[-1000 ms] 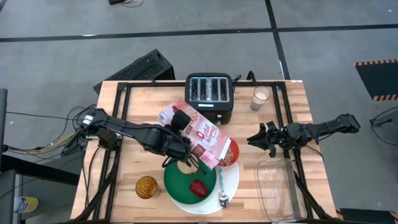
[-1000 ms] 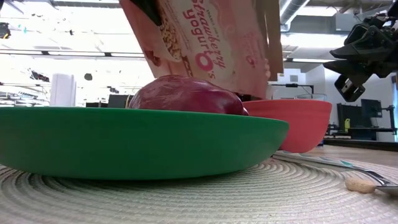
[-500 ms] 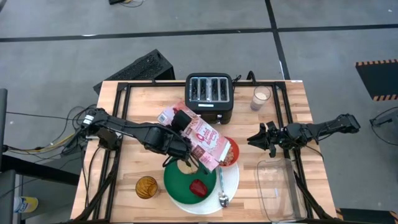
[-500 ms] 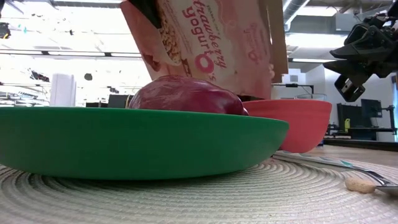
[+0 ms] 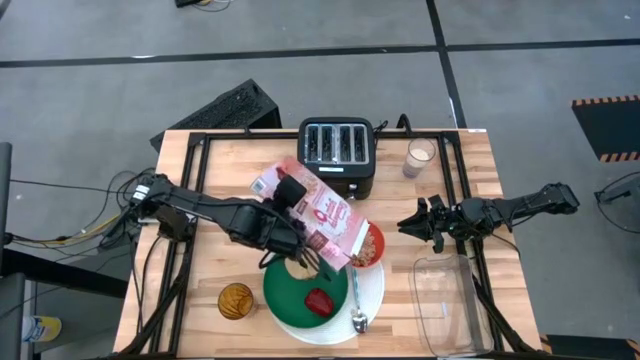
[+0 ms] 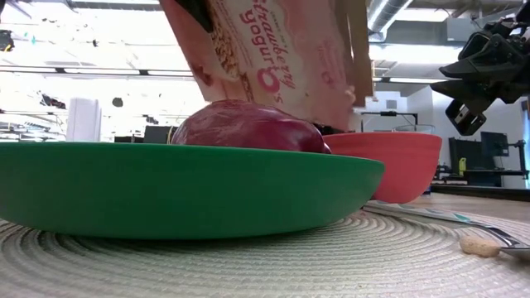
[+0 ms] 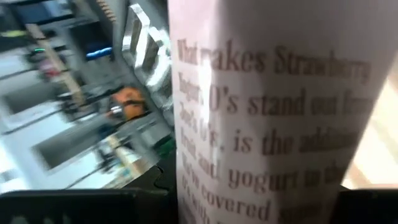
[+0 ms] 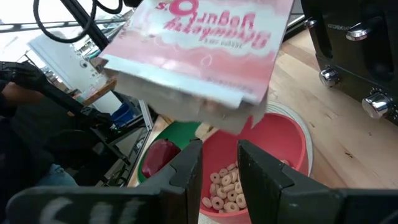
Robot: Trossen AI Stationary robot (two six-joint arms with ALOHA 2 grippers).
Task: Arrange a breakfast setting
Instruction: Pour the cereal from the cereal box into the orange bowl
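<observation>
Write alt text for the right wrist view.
A pink cereal box is tipped upside down over a red-orange bowl with cereal rings in it. Beside the bowl, a red fruit lies on a green plate.

One cereal box (image 5: 318, 218), held in the left gripper (image 5: 292, 192). Just below its open end, one red bowl (image 5: 371, 245). Under that gripper, one green (image 5: 290, 300) plate, one white (image 5: 372, 288) placemat. One red fruit (image 5: 319, 300), one spoon (image 5: 357, 313), one bagel half (image 5: 236, 300). One toaster (image 5: 337, 150), one glass (image 5: 420, 156), one clear tub (image 5: 445, 300) beside the right gripper (image 5: 408, 222).
</observation>
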